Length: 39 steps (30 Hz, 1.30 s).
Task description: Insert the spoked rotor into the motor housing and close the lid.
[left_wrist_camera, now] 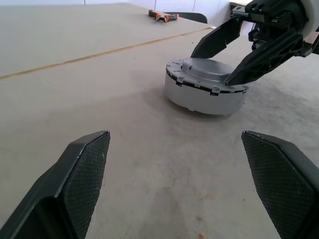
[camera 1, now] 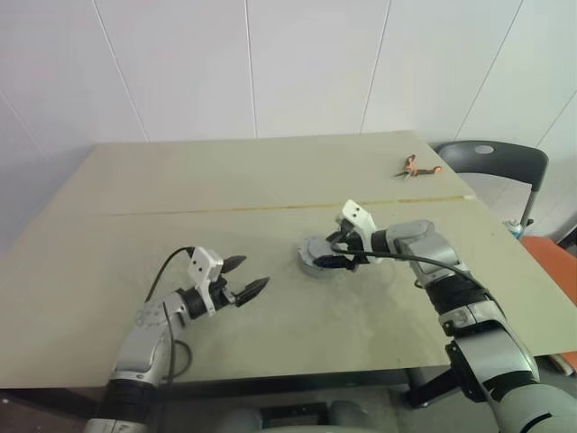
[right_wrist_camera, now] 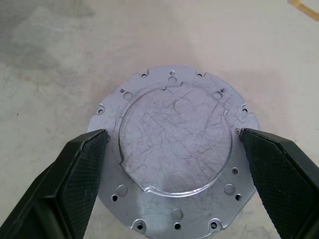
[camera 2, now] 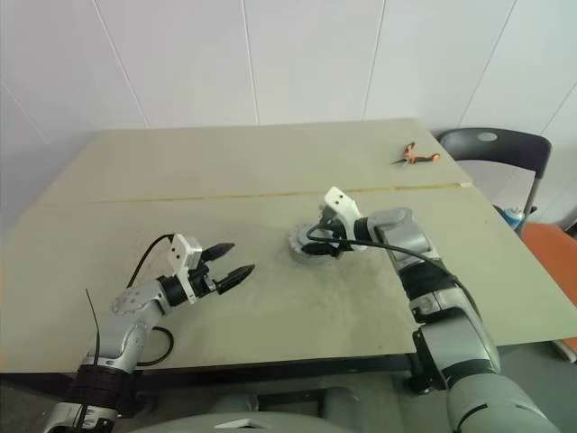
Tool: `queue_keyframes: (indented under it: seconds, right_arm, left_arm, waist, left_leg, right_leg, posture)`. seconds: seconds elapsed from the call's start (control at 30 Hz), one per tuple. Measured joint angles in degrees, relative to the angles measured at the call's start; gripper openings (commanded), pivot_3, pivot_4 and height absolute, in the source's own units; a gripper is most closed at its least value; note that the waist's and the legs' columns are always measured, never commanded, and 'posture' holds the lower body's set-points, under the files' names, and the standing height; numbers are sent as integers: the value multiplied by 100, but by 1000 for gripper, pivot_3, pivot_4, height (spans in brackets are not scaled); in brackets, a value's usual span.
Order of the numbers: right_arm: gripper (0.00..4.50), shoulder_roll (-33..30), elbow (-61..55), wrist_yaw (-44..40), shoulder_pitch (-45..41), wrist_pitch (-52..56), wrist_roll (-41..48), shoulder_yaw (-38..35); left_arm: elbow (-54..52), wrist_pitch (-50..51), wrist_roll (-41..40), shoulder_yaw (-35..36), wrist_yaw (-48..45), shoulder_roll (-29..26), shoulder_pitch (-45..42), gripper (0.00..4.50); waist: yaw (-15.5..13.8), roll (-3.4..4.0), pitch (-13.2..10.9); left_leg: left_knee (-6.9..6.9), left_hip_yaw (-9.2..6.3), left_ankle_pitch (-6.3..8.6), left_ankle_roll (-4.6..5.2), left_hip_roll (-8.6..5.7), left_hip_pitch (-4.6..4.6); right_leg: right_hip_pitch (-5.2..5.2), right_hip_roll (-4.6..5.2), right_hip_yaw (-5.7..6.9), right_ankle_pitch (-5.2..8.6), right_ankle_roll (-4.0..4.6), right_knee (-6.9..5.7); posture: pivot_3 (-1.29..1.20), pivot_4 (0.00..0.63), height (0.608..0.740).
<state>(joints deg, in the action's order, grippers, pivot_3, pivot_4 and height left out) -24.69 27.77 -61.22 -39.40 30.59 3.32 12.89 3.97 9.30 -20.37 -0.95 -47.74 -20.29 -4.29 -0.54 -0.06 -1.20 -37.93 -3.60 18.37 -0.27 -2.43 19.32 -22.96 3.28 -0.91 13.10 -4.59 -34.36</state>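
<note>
The grey lid lies flat on top of the round grey motor housing, right of the table's middle. My right gripper hovers at the lid, open, one black finger on each side of the disc and nothing held between them. My left gripper is open and empty, low over the table, a hand's width to the left of the housing and pointing toward it. The spoked rotor is hidden.
An orange-handled tool lies near the far right corner of the table. A black chair stands beyond the right edge. A thin yellow seam crosses the tabletop behind the housing.
</note>
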Motion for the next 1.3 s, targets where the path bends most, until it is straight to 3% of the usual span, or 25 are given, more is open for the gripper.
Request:
queue_keyframes:
  seconds: [0.67,1.1,1.3]
  right_arm:
    - [4472,283,451,8,109,-621,268,-325]
    - [4472,165,117,-407,292,-484,479,-333]
    - [4472,346,186,-97,276,-632,469,-345]
  left_arm:
    - [-294,301,47,-54,95,-50,-99,4500]
    - [233,-29,223,-52,-83,-69,-114,4500]
    - [216,-12,227,-54,-83,-68,-183,4500]
  waist:
    - [131,21,-9]
    - [120,21,-4]
    - [133,24,-1]
  left_leg:
    - [4,0,0,0,6,5]
    - [56,5,-2,-2,6,8]
    - [77,7,-8,-12,7,5]
  right_leg:
    - [9,-4,-4,0,0,-8]
    - [-12,-2,-9,-2,-2,11]
    - [-25,-4,-15,-3,-2,6]
  posture:
    - [0,0,740]
    - [0,0,740]
    - [0,0,740]
